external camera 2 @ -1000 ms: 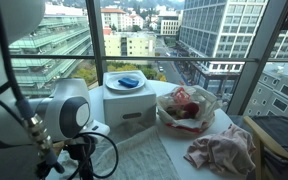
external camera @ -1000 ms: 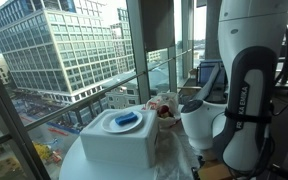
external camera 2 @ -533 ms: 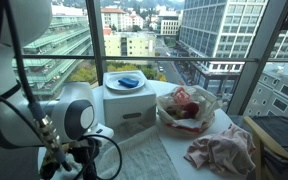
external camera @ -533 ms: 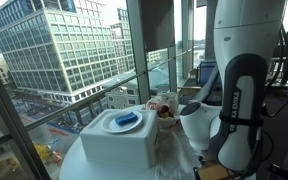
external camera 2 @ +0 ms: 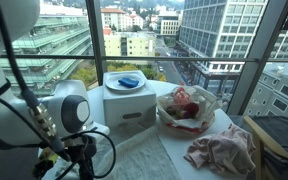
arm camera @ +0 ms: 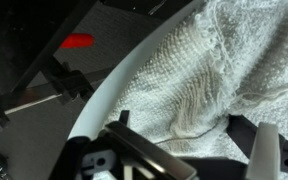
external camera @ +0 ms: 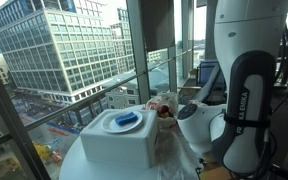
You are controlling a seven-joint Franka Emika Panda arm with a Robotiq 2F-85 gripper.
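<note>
Status: gripper (arm camera: 189,155) hangs released, jaws spread wide, nothing between them, no contact that I can see.

- White towel (arm camera: 209,70) lies directly under and just ahead of the fingers, flat on the table (arm camera: 102,95). Its edge runs close along the rim on one side of the hand. One fold ridge sits near the middle between the jaws. My read: it's spread out as a cover or pad, not dropped, since most of it lies smooth.
- Hand is low and close over the cloth. The arm (external camera: 239,100) folds down hard to get there and the frame cuts off the fingers in both exterior views, so only the wrist view shows the jaws.
- White box (external camera 2: 129,108) stands beyond the hand, toward the window. A blue sponge (external camera 2: 130,80) rests on the white plate on top; the plate probably keeps it from sliding.
- Clear bag (external camera 2: 187,105) with red contents stands beside the box, well off to the side of the hand; the walls hold the loose stuff together.
- Pink cloth (external camera 2: 224,150) lies crumpled at the far table edge, well apart from the hand.
- Red mark (arm camera: 79,41) on the dark floor, past the rim. Can't tell what it is.

Writing: one readable. The arm's dark band has lettering: FRANKA EMIKA. No labels visible on box, bag or towel.
</note>
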